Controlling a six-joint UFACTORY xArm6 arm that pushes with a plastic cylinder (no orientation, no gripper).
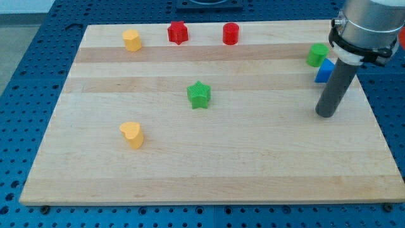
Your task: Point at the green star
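The pale wooden plank counter [209,164] carries seven small plastic blocks. The green star-shaped block [199,95] sits near the middle, a little toward the view's top. My tip [326,114], the lower end of the dark straight rod, rests on the counter at the view's right, well apart from the green star and level with it or slightly lower. There is no gripper on this arm, so nothing is held. Just above the tip, a blue block [324,71] is partly hidden behind the rod, touching a green block [317,55] of unclear shape. Along the top edge stand a yellow hexagonal block [131,40], a red star block [178,32] and a red cylinder block [231,33]. A yellow heart-shaped block [132,135] lies at lower left.
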